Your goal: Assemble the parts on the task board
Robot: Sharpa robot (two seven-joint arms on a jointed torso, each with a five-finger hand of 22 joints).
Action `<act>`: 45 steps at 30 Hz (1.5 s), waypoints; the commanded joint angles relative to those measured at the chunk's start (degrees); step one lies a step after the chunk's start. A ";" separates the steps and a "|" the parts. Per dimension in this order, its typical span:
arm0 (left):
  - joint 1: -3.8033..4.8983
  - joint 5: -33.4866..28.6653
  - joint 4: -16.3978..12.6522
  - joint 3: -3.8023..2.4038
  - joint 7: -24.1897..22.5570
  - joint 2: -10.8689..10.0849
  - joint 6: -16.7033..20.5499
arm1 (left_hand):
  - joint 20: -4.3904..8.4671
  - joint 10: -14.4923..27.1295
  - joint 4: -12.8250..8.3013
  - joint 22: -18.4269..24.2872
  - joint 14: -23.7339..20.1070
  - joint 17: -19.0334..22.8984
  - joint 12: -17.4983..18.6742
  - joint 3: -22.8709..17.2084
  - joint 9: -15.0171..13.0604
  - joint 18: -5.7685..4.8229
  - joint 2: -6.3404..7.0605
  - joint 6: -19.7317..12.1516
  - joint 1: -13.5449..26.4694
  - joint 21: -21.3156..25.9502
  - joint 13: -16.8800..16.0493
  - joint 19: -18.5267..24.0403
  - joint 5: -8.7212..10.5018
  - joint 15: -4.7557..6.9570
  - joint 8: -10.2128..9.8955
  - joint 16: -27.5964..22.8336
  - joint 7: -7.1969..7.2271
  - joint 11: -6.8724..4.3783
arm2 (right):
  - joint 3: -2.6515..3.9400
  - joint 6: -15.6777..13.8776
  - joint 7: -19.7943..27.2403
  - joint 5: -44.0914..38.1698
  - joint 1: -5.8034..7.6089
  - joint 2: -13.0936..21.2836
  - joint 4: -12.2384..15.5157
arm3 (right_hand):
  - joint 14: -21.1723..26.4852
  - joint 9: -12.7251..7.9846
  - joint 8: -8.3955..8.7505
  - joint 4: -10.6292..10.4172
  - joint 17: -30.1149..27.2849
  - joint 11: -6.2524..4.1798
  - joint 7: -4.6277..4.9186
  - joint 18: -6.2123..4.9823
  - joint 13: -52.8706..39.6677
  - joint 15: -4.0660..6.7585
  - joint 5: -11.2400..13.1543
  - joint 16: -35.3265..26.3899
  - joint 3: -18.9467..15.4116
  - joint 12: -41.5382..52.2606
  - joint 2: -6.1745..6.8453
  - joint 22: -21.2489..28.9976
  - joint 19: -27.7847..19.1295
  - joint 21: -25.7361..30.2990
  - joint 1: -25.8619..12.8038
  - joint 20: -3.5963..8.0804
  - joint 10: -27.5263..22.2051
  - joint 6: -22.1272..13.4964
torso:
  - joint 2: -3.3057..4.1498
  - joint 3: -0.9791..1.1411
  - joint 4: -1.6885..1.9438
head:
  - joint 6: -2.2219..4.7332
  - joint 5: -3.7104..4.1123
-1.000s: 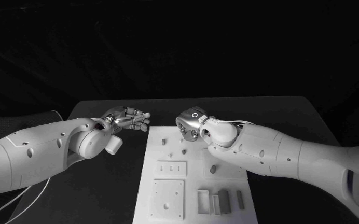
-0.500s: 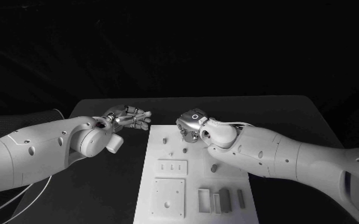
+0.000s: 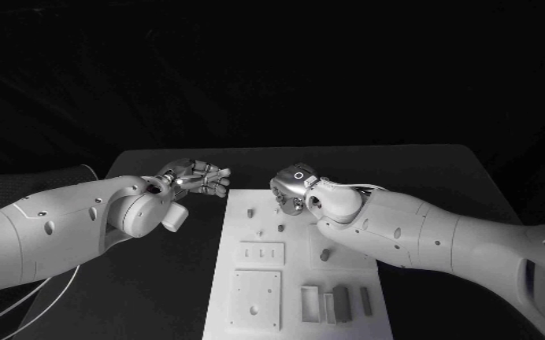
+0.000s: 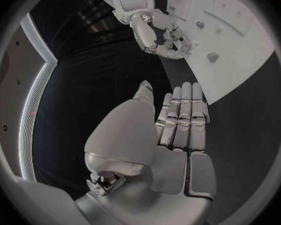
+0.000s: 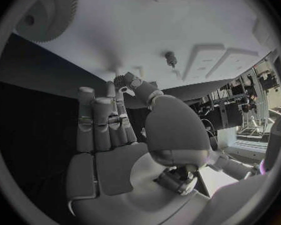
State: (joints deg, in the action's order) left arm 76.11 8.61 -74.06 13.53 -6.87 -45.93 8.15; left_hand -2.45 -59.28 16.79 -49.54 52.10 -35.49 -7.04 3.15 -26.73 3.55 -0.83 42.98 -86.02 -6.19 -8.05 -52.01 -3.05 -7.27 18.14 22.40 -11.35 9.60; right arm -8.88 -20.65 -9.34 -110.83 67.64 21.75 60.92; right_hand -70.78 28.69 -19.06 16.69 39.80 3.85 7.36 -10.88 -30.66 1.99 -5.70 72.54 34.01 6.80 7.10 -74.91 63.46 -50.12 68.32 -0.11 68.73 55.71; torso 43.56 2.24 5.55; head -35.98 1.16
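we judge it barely begun: most parts (image 3: pixel 341 304) lie loose on the board (image 3: pixel 298 277), mid-worktop. our left hand (image 3: pixel 201 179) holds nothing, fingers apart, and our right hand holds a small part.

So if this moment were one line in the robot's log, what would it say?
left hand: open, beside task board, off its edge | right hand: over board's far end, holding a small part | other parts: on board

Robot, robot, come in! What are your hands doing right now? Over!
Left robot hand open, off the task board, holding nothing. Right robot hand closed over the board's far end, a small part held. Other small parts on the board, untouched. Nothing in the way.
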 commanded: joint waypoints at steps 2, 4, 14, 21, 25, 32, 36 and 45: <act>0.07 0.15 -0.03 -0.05 -0.34 0.01 -0.73 | 0.46 -0.28 0.01 0.09 0.48 -0.10 0.35 0.23 0.08 0.79 -0.13 0.43 -0.24 0.37 -0.07 -0.12 0.24 0.00 -0.29 -0.34 -0.49 0.06 | -0.05 -0.92 -0.16 -0.25 -0.07 0.10 0.16 | 0.26 0.05 -0.02 -0.05 -0.08 0.15 0.18 -4.12 -0.10 0.29 -0.05 0.25 0.30 -0.37 0.08 -1.10 0.03 -0.24 0.32 0.28 0.67 0.29 | -0.04 -0.02 0.06 | 0.10 0.10; 0.07 0.15 -0.01 -0.05 -0.34 0.02 -0.74 | 0.47 -0.28 0.01 0.09 0.48 -0.11 0.36 0.23 0.08 0.78 -0.13 0.43 -0.24 0.37 -0.08 -0.12 0.24 0.00 -0.29 -0.35 -0.49 0.06 | -0.04 -1.27 -0.29 -0.39 -0.07 0.14 0.19 | 0.26 0.06 -0.02 -0.04 -0.08 0.14 0.17 -4.12 -0.12 0.30 -0.05 0.26 0.33 -0.39 0.05 -1.10 0.04 -0.24 0.36 0.29 0.69 0.30 | -0.02 -0.01 0.06 | 0.13 0.07; 0.07 0.15 -0.11 -0.05 -0.32 -0.07 -0.76 | 0.50 -0.31 0.00 0.10 0.49 -0.15 0.40 0.24 0.09 0.75 -0.14 0.44 -0.26 0.39 -0.09 -0.14 0.24 0.01 -0.30 -0.39 -0.49 0.05 | -0.03 -1.86 -0.18 -0.43 -0.07 0.19 0.35 | 0.25 0.09 -0.01 0.00 -0.08 0.13 0.16 -4.12 -0.18 0.32 -0.05 0.30 0.39 -0.43 0.08 -1.10 0.05 -0.28 0.50 0.31 0.74 0.35 | 0.04 -0.02 0.07 | 0.21 0.03; 0.08 0.17 -0.10 -0.05 -0.29 -0.04 -0.84 | 0.52 -0.33 0.00 0.10 0.50 -0.19 0.43 0.24 0.09 0.72 -0.14 0.45 -0.28 0.41 -0.10 -0.15 0.24 0.01 -0.30 -0.42 -0.49 0.05 | -0.03 -1.72 -0.07 -0.15 -0.07 -0.05 0.17 | 0.24 0.10 0.00 -0.02 -0.09 0.13 0.16 -4.12 -0.21 0.32 -0.03 0.31 0.39 -0.48 0.13 -1.11 0.06 -0.30 0.51 0.32 0.75 0.36 | 0.00 -0.05 0.07 | 0.24 -0.01; 0.08 0.17 -0.11 -0.06 -0.27 -0.03 -0.87 | 0.53 -0.34 0.00 0.10 0.51 -0.20 0.45 0.25 0.09 0.71 -0.14 0.45 -0.28 0.42 -0.10 -0.15 0.24 0.01 -0.31 -0.44 -0.49 0.05 | -0.03 -1.13 0.10 0.01 -0.07 -0.22 -0.09 | 0.26 0.10 0.04 -0.05 -0.11 0.14 0.18 -4.12 -0.24 0.31 -0.02 0.30 0.37 -0.53 0.20 -1.10 0.06 -0.30 0.46 0.31 0.73 0.33 | 0.00 -0.08 0.07 | 0.24 -0.03; 0.08 0.19 -0.08 -0.06 -0.25 -0.01 -0.90 | 0.55 -0.35 0.01 0.11 0.52 -0.23 0.48 0.26 0.09 0.68 -0.15 0.46 -0.28 0.44 -0.11 -0.16 0.24 0.01 -0.31 -0.47 -0.49 0.05 | -0.03 -0.40 0.25 0.27 -0.07 -0.35 -0.49 | 0.30 0.09 0.13 -0.08 -0.14 0.17 0.22 -4.12 -0.27 0.28 -0.02 0.29 0.36 -0.64 0.24 -1.09 0.04 -0.30 0.40 0.30 0.68 0.24 | 0.00 -0.05 0.02 | 0.28 -0.01; 0.08 0.20 0.09 -0.06 -0.24 0.16 -0.98 | 0.56 -0.36 0.01 0.11 0.52 -0.25 0.50 0.26 0.09 0.66 -0.15 0.46 -0.28 0.45 -0.11 -0.17 0.24 0.01 -0.32 -0.49 -0.49 0.05 | -0.03 0.50 0.14 0.46 -0.07 -0.35 -0.68 | 0.32 0.09 0.16 -0.09 -0.14 0.18 0.24 -4.12 -0.29 0.26 -0.02 0.30 0.36 -0.68 0.22 -1.09 0.02 -0.30 0.36 0.29 0.66 0.21 | 0.02 -0.05 0.02 | 0.29 0.07; 0.07 0.20 0.26 -0.06 -0.23 0.30 -1.01 | 0.58 -0.37 0.01 0.11 0.52 -0.29 0.54 0.28 0.09 0.63 -0.16 0.45 -0.27 0.47 -0.12 -0.18 0.24 0.01 -0.34 -0.54 -0.49 0.06 | -0.03 0.91 0.08 0.83 -0.07 -0.19 -0.87 | 0.36 0.10 0.21 -0.13 -0.15 0.21 0.27 -4.12 -0.35 0.23 -0.02 0.33 0.34 -0.77 0.15 -1.10 -0.03 -0.30 0.21 0.25 0.66 0.19 | 0.04 -0.03 -0.01 | 0.37 0.33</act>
State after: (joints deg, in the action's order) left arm 76.12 8.67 -73.74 13.52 -6.82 -45.77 8.03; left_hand -2.25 -59.28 16.79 -49.50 52.10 -35.70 -6.83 3.15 -26.69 3.41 -0.83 43.13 -86.02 -5.96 -8.07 -52.22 -3.05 -7.27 18.14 22.18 -11.20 9.61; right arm -8.88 -21.14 -9.43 -110.14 67.62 21.52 60.13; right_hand -70.76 28.69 -18.77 16.69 39.70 3.77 7.36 -10.88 -30.91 2.02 -5.70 72.54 34.00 6.36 7.10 -74.91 63.37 -50.12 68.32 -0.23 68.90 55.71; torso 43.57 2.20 5.56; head -35.65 1.35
